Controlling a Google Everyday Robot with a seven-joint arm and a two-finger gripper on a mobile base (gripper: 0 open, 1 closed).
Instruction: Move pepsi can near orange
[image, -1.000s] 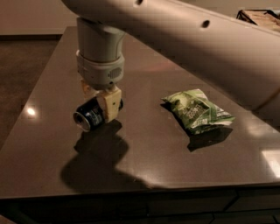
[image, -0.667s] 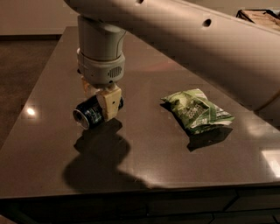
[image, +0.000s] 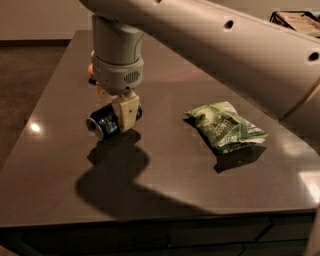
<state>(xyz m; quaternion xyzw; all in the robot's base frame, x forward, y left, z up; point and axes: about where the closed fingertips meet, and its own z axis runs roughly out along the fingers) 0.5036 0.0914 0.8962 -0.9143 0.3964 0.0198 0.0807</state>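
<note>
Pepsi can (image: 106, 121) status: clamped in the gripper (image: 119, 116) and held on its side above the left part of the table (image: 55, 195), silver end facing left-front. Against the view from one second ago, the can and gripper sit slightly higher in the picture and a little to the right. I judge this to be mid-carry, meaning the grasp is complete and the carry is under way.

Finger state: the fingers (image: 127, 110) are closed on the can body, spread only as far as the can allows. One pale finger crosses the near side of the can. The opposite finger is hidden behind it.

Working outward, the wrist housing (image: 118, 70) stands directly above the can, and the arm (image: 225, 40) runs up and to the right. A small orange-coloured sliver (image: 92, 69) shows at the left edge of the wrist. I take it to be the orange, mostly hidden, near the can on its far side. The green snack bag (image: 225, 127) lies well apart to the right.

Caution: a can set down on its side may roll.
</note>
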